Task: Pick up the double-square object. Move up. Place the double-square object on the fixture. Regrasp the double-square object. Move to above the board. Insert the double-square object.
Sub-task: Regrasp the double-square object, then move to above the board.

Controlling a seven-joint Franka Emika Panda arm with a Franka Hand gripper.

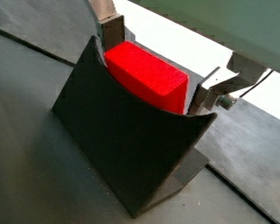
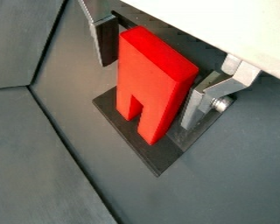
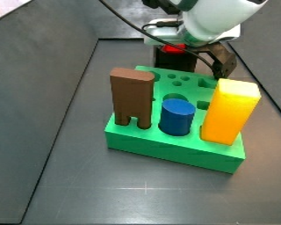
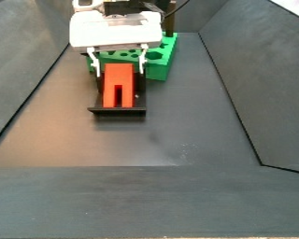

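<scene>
While the gripper [image 4: 116,67] sits low over the fixture [image 4: 119,110], the red double-square object [image 4: 117,87] is right between its fingers, resting on the fixture. In both wrist views the silver finger plates stand on either side of the red piece [image 1: 147,74]: one finger [image 2: 199,107] looks a little off its side, and the other finger [image 2: 104,40] looks a hair off the opposite side. So the jaws are open around the piece, and they're not actually clamping it.

The fixture [image 1: 125,144] is dark, and in a wrist view the red piece pokes up just above its curved top edge, tucked behind that face. In the wrist view from the opposite side, the piece [image 2: 154,83] shows its notched end pointing down at the base plate [image 2: 154,156], with the two legs touching or nearly touching it.

Beyond the gripper, in a side view, the green board [image 3: 167,145] sits right next to the fixture, closer to that camera. Standing in it are a brown block [image 3: 131,98], a blue cylinder [image 3: 177,116] and a yellow block [image 3: 231,110]. The gripper [image 3: 184,48] is behind the board there, and the red piece is mostly hidden by the dark fixture.
</scene>
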